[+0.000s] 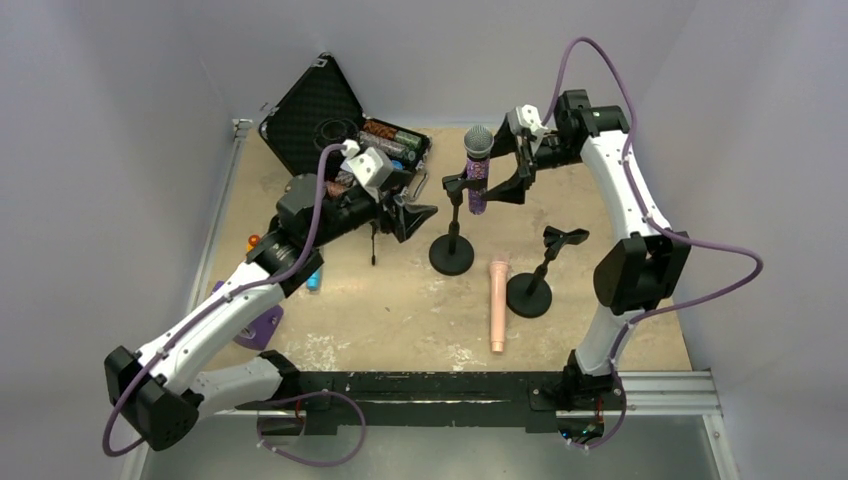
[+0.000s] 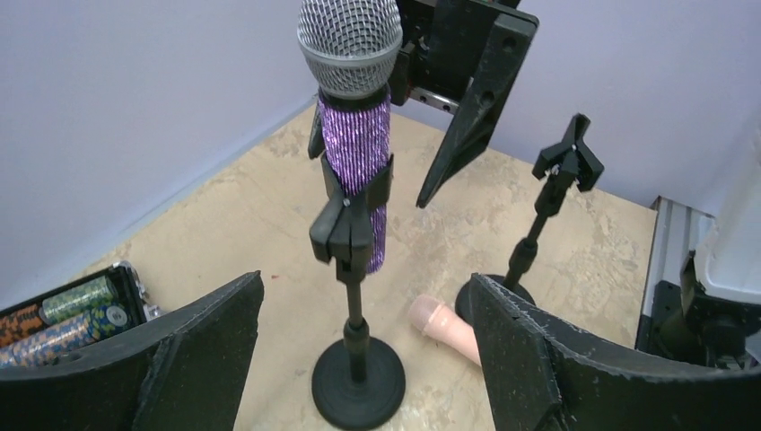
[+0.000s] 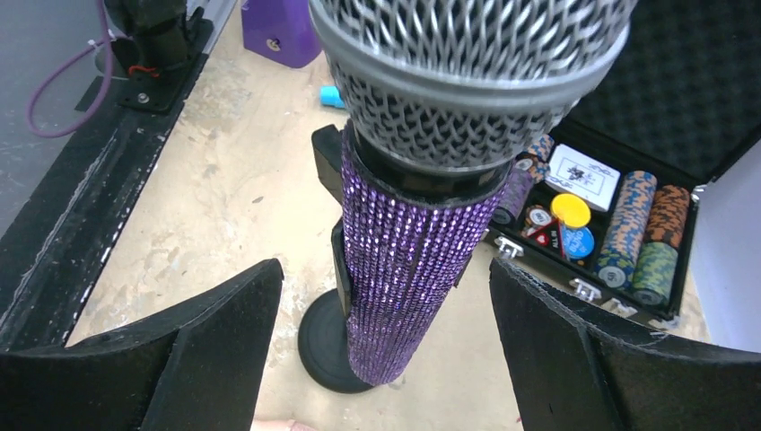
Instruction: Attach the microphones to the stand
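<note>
Purple microphone (image 1: pixel 477 178) judged clipped, stand (image 1: pixel 452 256) near table's middle; right jaws open astride, left jaws open. Peach microphone (image 1: pixel 497 305) still lies beside empty stand (image 1: pixel 530 294).

your left arm (image 1: pixel 215 310) and right arm (image 1: pixel 625 190) wear white shells, black joints, purple cables (image 1: pixel 720 247) and black wedge fingers (image 2: pixel 547 359).

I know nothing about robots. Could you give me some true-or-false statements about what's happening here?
The purple microphone sits upright in a stand clip. True.
The pink microphone is clipped into the other stand. False: it lies flat on the table beside that stand, which holds nothing.
The right gripper is squeezing the purple microphone. False: its fingers are spread on either side, with gaps.
The black case at the back is open, with poker chips inside. True.
</note>
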Robot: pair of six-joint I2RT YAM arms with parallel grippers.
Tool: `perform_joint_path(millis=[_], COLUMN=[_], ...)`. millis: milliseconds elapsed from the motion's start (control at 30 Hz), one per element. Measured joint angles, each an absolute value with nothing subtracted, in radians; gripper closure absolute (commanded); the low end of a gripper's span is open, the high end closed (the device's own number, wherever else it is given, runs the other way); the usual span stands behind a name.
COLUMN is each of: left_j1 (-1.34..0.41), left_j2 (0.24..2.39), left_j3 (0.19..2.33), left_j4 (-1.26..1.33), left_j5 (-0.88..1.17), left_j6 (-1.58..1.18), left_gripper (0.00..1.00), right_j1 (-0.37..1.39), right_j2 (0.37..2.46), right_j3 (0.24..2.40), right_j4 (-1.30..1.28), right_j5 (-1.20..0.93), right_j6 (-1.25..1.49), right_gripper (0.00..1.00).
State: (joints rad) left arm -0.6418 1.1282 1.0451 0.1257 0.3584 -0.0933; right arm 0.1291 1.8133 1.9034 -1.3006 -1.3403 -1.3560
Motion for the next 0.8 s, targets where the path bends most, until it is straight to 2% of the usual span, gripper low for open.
perform_joint_path(millis=[200, 500, 600, 700, 800], left_j1=[-0.642, -0.642, -0.642, -0.642, -0.642], left_j2=[0.958, 0.698, 0.656, 0.630, 0.609], left_j3=[0.917, 0.737, 0.717, 0.702, 0.690], left_j4=[0.046, -0.057, -0.093, -0.108, -0.126], left_j5=[0.345, 0.295, 0.278, 0.263, 0.253], left_j6=[-0.105, -0.162, -0.174, -0.184, -0.192], left_gripper=[0.12, 0.13, 0.14, 0.15, 0.15], right_j1=[0.144, 0.163, 0.163, 0.162, 0.163], right_j2=[1.878, 1.892, 1.892, 1.893, 1.907], right_j3=[1.916, 1.931, 1.948, 1.967, 1.993], right_j4=[-1.418, -1.454, -1.456, -1.456, -1.451], right_j5=[-1.361, -1.410, -1.420, -1.430, -1.416], right_j6=[-1.471, -1.493, -1.489, -1.480, -1.444], right_gripper=[0.18, 0.35, 0.49, 0.74, 0.81])
